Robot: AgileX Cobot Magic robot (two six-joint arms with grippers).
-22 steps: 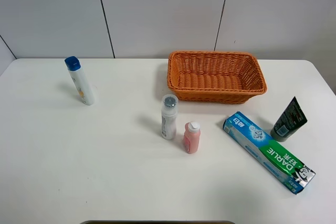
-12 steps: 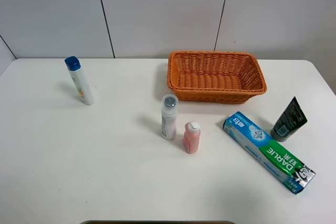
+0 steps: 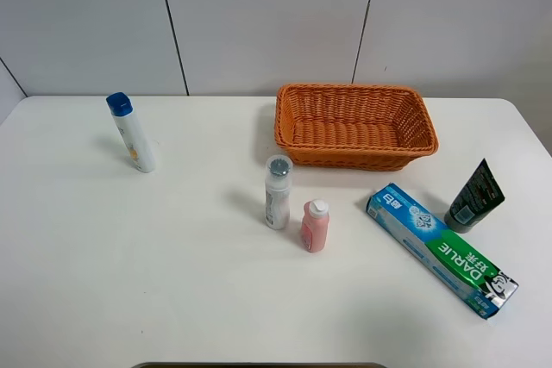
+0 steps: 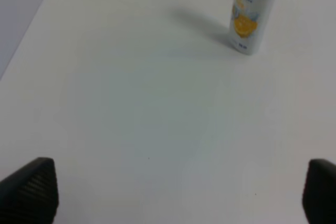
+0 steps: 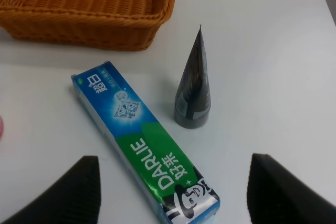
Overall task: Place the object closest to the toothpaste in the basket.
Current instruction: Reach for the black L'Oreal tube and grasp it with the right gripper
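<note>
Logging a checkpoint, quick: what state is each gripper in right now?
Left gripper: open, holding nothing.
Right gripper: open, holding nothing.

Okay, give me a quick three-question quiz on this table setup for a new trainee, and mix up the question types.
1. Multiple choice: how many items sit on the table outside the basket? A three, B five, C seven.
2. True or false: the toothpaste box stands upright.
3. Short answer: which item is nearest the toothpaste box?

Key
1. B.
2. False: it lies flat.
3. The dark tube, standing upright just beside it.
</note>
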